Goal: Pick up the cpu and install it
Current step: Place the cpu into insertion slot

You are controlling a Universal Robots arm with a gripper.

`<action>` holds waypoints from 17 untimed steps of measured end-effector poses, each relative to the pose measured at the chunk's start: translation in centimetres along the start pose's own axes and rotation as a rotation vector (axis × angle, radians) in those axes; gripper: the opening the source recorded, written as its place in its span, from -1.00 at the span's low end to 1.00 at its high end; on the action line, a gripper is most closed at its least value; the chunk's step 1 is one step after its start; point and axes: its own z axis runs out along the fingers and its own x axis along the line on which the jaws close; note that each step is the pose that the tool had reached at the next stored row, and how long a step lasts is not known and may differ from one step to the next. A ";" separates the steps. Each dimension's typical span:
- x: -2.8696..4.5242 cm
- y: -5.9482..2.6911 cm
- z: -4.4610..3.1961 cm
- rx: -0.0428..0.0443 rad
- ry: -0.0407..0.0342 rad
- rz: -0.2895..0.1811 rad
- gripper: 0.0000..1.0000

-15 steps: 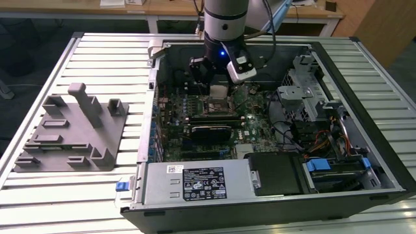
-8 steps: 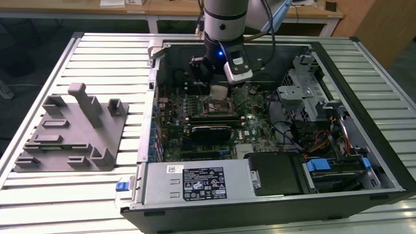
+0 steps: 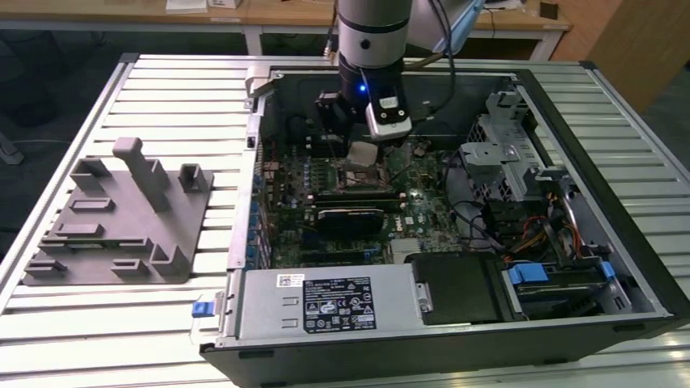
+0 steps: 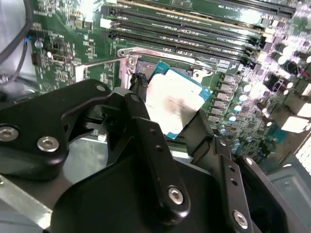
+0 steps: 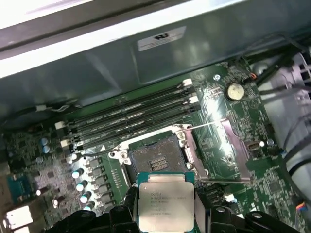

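The cpu (image 3: 363, 153) is lifted but not yet seated.
At the exterior view's left a grey fixture block (image 3: 113, 218) lies on the table. At mid-frame, inside the open computer case (image 3: 603, 202), the gripper (image 5: 165, 209) has its jaws closed on the cpu's two edges, near the empty socket (image 5: 158, 158) and not touching it. The pickup looks done and the installing remains.

Arm (image 3: 373, 32): silver-grey round tube, black band lower down.
Wrist light (image 3: 363, 89): small blue glow on black housing.
Camera box (image 3: 389, 120): pale grey.
End effector (image 4: 167, 104): matte black jointed bars.
Screws (image 4: 175, 195): round silver heads.
Cable (image 3: 440, 36): thin, black.
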 end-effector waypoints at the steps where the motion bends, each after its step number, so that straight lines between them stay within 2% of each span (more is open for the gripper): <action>1: 0.00 0.00 0.01 0.0005 -0.0008 0.015 0.09; 17: 0.00 0.00 0.10 0.0070 -0.0127 0.221 0.09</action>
